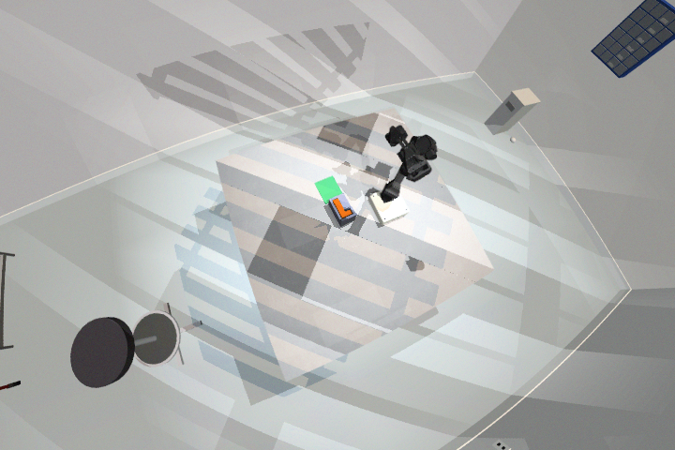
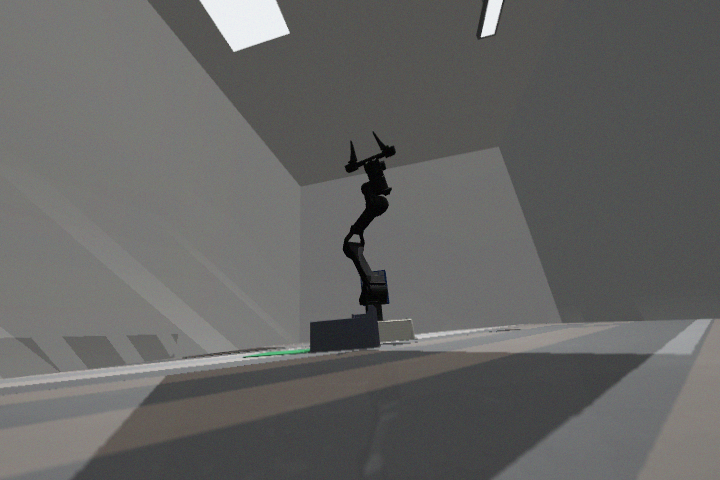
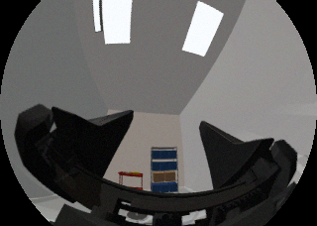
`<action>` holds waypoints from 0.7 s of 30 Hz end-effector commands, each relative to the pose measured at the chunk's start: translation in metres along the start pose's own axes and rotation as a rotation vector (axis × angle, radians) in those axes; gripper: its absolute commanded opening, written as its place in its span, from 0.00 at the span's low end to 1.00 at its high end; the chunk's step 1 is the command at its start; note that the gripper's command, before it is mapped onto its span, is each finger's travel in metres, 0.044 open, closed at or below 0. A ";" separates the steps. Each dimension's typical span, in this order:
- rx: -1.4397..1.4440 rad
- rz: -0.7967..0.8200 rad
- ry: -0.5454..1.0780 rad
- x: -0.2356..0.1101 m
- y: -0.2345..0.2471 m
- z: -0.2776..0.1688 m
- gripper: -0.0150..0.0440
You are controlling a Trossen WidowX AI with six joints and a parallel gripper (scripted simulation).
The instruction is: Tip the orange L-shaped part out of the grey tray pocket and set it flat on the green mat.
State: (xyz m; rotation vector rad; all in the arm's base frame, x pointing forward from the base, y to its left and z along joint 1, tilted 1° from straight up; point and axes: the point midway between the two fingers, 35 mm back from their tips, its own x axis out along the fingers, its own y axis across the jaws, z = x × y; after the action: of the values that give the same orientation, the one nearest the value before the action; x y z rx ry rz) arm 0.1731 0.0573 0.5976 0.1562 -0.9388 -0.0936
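Sitting flush: one orange part (image 1: pixel 343 207), one tray (image 1: pixel 334 214), one mat (image 1: pixel 328 189).

I see the orange L-shaped part (image 1: pixel 343 207) lying flat in the pocket of the grey tray (image 1: pixel 334 215), top face up, no end visibly raised. The tray sits on the desk (image 1: pixel 349 286) near its middle, toward the far edge. The green mat (image 1: pixel 327 188) lies flat, touching or just beside the tray on its far side. Nothing rests on the mat.
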 end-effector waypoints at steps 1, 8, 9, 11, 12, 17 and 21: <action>-0.007 0.008 0.009 0.000 0.002 -0.003 0.89; -0.182 0.232 0.333 -0.004 0.050 -0.114 0.58; -0.211 0.254 0.381 -0.006 0.052 -0.131 0.56; -0.263 0.304 0.498 -0.016 0.055 -0.168 0.56; -0.278 0.328 0.565 -0.023 0.056 -0.187 0.56; -0.348 0.423 0.906 -0.067 0.048 -0.271 0.56; -0.379 0.460 1.177 -0.111 0.030 -0.320 0.56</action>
State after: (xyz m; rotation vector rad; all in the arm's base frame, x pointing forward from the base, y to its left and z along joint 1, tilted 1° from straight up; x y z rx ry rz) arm 0.3518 0.1395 0.3909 -0.3202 -0.0198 0.1975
